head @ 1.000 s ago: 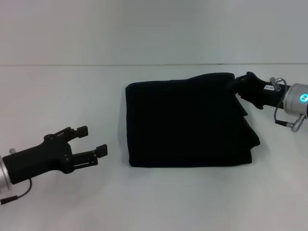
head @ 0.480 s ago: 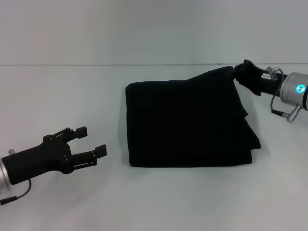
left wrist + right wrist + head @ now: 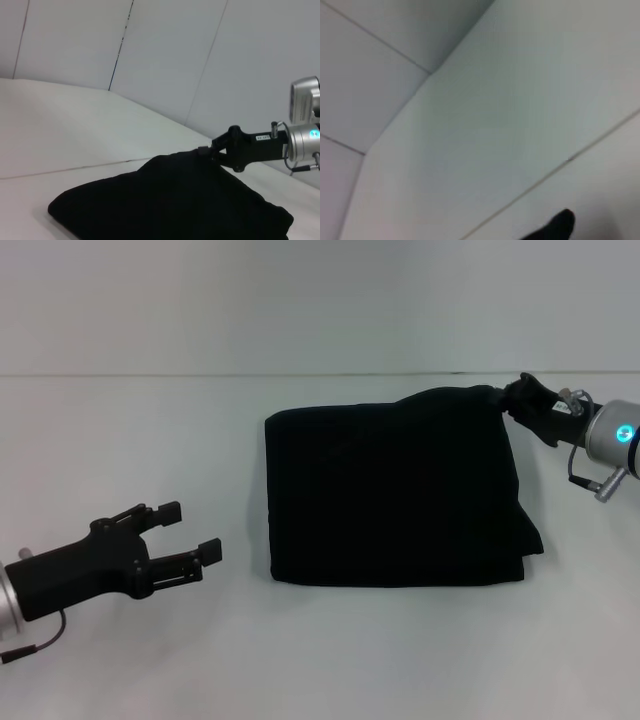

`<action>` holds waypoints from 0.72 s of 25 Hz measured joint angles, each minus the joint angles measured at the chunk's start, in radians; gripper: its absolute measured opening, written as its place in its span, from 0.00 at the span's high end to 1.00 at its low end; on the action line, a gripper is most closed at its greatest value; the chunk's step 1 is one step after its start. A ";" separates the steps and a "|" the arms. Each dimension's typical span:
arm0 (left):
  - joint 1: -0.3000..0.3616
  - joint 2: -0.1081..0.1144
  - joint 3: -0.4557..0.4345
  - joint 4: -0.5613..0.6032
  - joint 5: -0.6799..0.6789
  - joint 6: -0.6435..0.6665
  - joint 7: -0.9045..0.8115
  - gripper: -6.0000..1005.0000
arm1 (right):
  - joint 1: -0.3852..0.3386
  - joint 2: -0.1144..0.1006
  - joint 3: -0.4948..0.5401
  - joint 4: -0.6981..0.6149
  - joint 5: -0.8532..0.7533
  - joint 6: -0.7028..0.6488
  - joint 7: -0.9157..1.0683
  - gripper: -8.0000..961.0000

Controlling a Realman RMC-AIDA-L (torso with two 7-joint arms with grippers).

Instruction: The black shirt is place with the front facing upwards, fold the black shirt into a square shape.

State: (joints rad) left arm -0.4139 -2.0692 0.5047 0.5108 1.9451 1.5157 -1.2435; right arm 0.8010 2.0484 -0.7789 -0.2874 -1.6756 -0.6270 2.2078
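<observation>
Folded shirt [image 3: 390, 500] lies mid-worktop [image 3: 150, 440]. Right pincer [image 3: 508, 400] clamps shirt's far right corner, lifted. Left pincer [image 3: 190, 532], fingers apart, hovers well left of shirt.

Matte black end effectors [image 3: 185, 532], silver wrist cuffs, cyan-lit ring on right [image 3: 625, 433], thin cables.

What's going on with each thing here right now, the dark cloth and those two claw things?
Black cotton shirt: folded into a rough rectangle on the white table, its far right corner pulled up and outward.
Right tool: shut on that far right corner of the shirt.
Left tool: open, holding nothing, off to the left of the shirt and apart from it.
</observation>
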 joint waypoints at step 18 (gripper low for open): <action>-0.016 -0.005 -0.004 -0.015 -0.039 -0.059 -0.089 0.09 | -0.150 0.011 0.054 -0.087 0.102 -0.003 -0.058 0.73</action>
State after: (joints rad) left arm -0.4296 -2.0738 0.5006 0.4955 1.9064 1.4566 -1.3322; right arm 0.6506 2.0598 -0.7251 -0.3745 -1.5738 -0.6302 2.1497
